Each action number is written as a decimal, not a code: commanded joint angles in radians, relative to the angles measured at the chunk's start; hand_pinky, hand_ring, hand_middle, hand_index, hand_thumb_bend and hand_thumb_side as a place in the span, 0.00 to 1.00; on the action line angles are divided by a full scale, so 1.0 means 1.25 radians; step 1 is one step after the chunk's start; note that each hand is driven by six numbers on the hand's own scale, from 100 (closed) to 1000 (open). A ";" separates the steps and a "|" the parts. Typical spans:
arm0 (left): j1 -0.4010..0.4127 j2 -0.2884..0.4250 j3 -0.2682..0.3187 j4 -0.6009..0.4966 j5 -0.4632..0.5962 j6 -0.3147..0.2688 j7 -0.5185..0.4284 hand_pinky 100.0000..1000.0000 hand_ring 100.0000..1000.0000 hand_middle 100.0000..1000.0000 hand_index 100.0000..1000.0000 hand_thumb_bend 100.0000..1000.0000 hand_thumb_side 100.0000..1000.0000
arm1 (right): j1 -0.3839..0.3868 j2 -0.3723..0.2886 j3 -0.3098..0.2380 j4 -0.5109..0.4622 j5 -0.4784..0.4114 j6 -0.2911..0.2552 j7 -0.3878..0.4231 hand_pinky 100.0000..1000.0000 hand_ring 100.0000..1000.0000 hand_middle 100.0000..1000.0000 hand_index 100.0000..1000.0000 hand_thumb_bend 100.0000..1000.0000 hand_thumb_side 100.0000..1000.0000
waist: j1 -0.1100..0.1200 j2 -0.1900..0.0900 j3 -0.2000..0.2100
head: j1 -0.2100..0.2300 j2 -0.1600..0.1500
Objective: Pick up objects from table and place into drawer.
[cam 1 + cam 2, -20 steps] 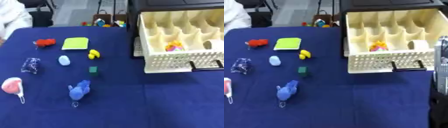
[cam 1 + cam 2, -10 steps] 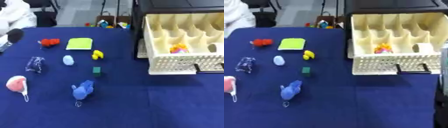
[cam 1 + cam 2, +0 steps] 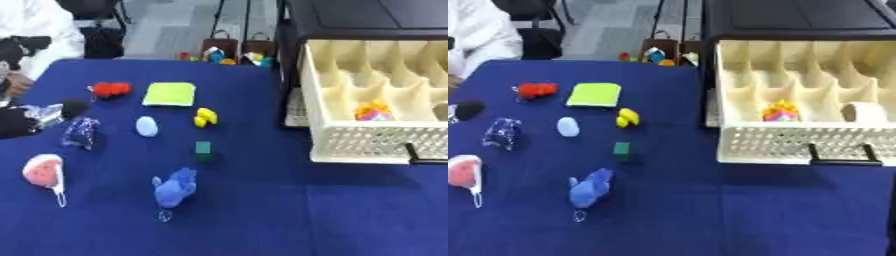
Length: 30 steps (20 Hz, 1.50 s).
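Left hand (image 3: 22, 120) has entered beside clear packet (image 3: 80, 133).

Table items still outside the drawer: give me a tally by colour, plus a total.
Red: 1
Yellow-green: 1
Yellow: 1
Pale blue: 1
Clear wrapper: 1
Green: 1
Blue: 1
Pink: 1
Total: 8

Your left hand (image 3: 22, 120) at mid-left frame edge: matte black, rounded tip, silver-grey section between dark parts.
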 commanded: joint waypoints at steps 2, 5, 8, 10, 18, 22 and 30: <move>0.010 0.065 0.003 -0.010 -0.011 0.034 -0.100 0.79 0.89 0.88 1.00 0.92 0.86 | -0.014 -0.018 0.001 -0.008 -0.002 -0.009 -0.006 0.58 0.66 0.64 0.74 0.00 1.00 | 0.000 -0.009 0.003 | -0.001 -0.014; 0.023 0.091 -0.003 -0.010 -0.010 0.055 -0.162 0.82 0.91 0.90 1.00 0.92 0.80 | -0.013 -0.019 0.001 -0.008 -0.002 -0.009 -0.006 0.58 0.66 0.64 0.74 0.00 1.00 | 0.000 -0.009 0.004 | -0.001 -0.016; 0.030 0.107 -0.002 -0.010 -0.020 0.074 -0.208 0.82 0.92 0.91 1.00 0.91 0.78 | -0.012 -0.020 0.001 -0.008 -0.002 -0.008 -0.006 0.58 0.66 0.64 0.74 0.00 1.00 | -0.001 -0.009 0.003 | -0.002 -0.017; 0.034 0.114 -0.001 -0.010 -0.030 0.086 -0.232 0.83 0.92 0.91 1.00 0.89 0.78 | -0.011 -0.021 0.001 -0.008 -0.002 -0.008 -0.007 0.58 0.66 0.64 0.74 0.00 1.00 | -0.001 -0.009 0.003 | -0.003 -0.019; 0.047 0.127 0.004 0.032 -0.036 0.115 -0.284 0.81 0.91 0.89 1.00 0.86 0.76 | -0.011 -0.023 0.001 -0.008 -0.001 -0.005 -0.010 0.58 0.66 0.64 0.74 0.00 1.00 | -0.003 -0.006 0.003 | -0.004 -0.023; 0.046 0.125 -0.002 0.076 -0.023 0.114 -0.277 0.80 0.90 0.88 1.00 0.85 0.74 | -0.012 -0.023 0.000 -0.008 -0.001 -0.004 -0.012 0.58 0.66 0.64 0.74 0.00 1.00 | -0.004 -0.004 0.000 | -0.002 -0.025; 0.035 0.124 -0.026 0.170 -0.008 0.106 -0.261 0.79 0.89 0.86 0.97 0.80 0.72 | -0.015 -0.022 0.001 -0.008 -0.002 -0.002 -0.015 0.59 0.66 0.64 0.74 0.00 1.00 | -0.006 0.003 -0.006 | 0.003 -0.034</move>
